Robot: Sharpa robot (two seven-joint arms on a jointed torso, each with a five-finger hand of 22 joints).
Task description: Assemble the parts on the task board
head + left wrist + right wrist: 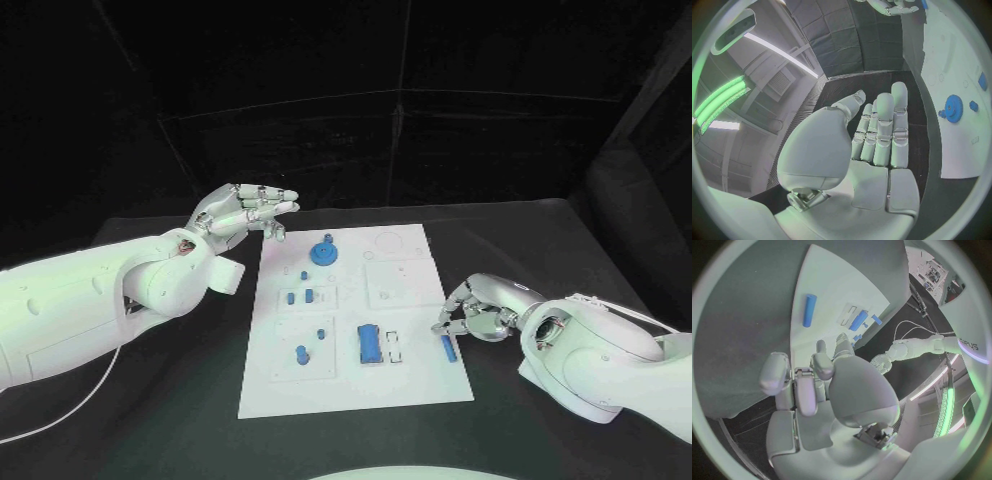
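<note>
The white task board [411, 385] lies mid-table with several blue parts on it. A blue gear [325, 252] sits near its far end, a blue rectangular block [371, 343] nearer me, and a slim blue bar [447, 347] lies by the board's right edge. My left hand [245, 212] hovers above the table off the board's far left corner, fingers stretched out and empty. My right hand [473, 312] is raised at the board's right edge, just beyond the bar, fingers curled in with nothing seen in them. In the right wrist view the bar [809, 310] lies ahead of those fingers [801, 385]. The gear [952, 108] shows beside my left hand [879, 135].
Small blue pegs [302, 353] and studs [296, 296] stand along the board's left column. Bare black table [173, 400] surrounds the board, with dark curtains behind.
</note>
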